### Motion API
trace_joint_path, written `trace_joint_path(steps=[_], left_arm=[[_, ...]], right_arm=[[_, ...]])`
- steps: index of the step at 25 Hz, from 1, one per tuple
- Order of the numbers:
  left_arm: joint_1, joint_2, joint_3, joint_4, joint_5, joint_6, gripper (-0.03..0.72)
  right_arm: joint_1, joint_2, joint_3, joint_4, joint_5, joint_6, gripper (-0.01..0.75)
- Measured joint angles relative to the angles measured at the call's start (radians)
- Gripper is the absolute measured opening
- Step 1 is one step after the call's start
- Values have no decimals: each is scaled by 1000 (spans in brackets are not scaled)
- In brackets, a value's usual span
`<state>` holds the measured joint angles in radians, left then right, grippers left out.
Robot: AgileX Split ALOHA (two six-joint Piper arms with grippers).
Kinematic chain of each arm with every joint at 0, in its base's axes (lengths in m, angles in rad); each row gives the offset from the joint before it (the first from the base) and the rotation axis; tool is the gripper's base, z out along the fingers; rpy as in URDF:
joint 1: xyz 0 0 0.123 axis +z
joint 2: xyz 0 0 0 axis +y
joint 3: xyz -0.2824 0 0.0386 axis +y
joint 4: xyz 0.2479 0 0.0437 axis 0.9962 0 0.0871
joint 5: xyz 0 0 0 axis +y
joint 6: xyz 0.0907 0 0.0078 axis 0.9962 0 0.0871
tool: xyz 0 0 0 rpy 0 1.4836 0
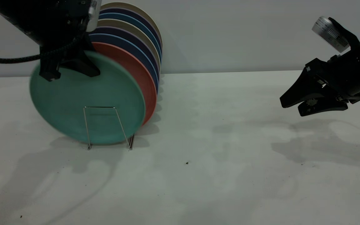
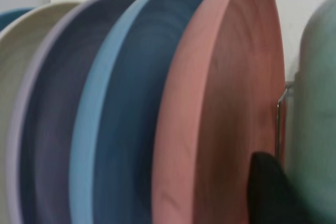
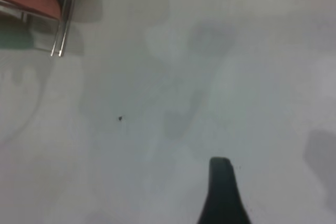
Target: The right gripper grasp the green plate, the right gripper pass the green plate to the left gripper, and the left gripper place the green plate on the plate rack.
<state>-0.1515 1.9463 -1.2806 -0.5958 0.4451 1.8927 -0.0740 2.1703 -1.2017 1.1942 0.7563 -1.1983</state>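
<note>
The green plate (image 1: 83,100) stands on edge in the front slot of the plate rack (image 1: 86,125), just behind its front wire loop, and its left and top rims look smeared. My left gripper (image 1: 70,73) straddles the plate's top rim with its jaws spread apart. In the left wrist view one of its fingers (image 2: 265,182) sits between the salmon plate (image 2: 226,103) and the green plate (image 2: 317,103), next to a rack wire (image 2: 278,124). My right gripper (image 1: 291,109) hangs open and empty above the table at the far right.
Behind the green plate stand the salmon plate (image 1: 136,72) and several blue, purple and beige plates (image 1: 142,37) in a row running back towards the wall. The white table (image 1: 214,140) carries small dark specks (image 1: 187,162). The right wrist view shows a rack corner (image 3: 62,24).
</note>
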Motion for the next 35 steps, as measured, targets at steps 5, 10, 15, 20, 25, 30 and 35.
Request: trace_joint_path(steps=[5,10,15,20,25,30,35], left_arm=[[0,-38,-2,-81,1,21,484],[0,-113,-2,-206,4,55,579],[0,-210,-2,-317,-14,-84,580],[16,-246,-2,-264,-21,-527,580],[62,-246,-2,57,95,-1144,580],[111,-246,-2,417,269,-1735,580],[121,-263,-2,550,359,-1873,575]], right_arm=[[0,0,0,-1,0,0,570],[0,0,0,-2,0,0,570],[0,0,0,0,7,0,569],[28,0,0,8,49,0,569],[125,-8,-5,-45,17,16,568],[245,-64,-73,-315,-70,265,542],[334,-152,-162,-826,40,754,511]])
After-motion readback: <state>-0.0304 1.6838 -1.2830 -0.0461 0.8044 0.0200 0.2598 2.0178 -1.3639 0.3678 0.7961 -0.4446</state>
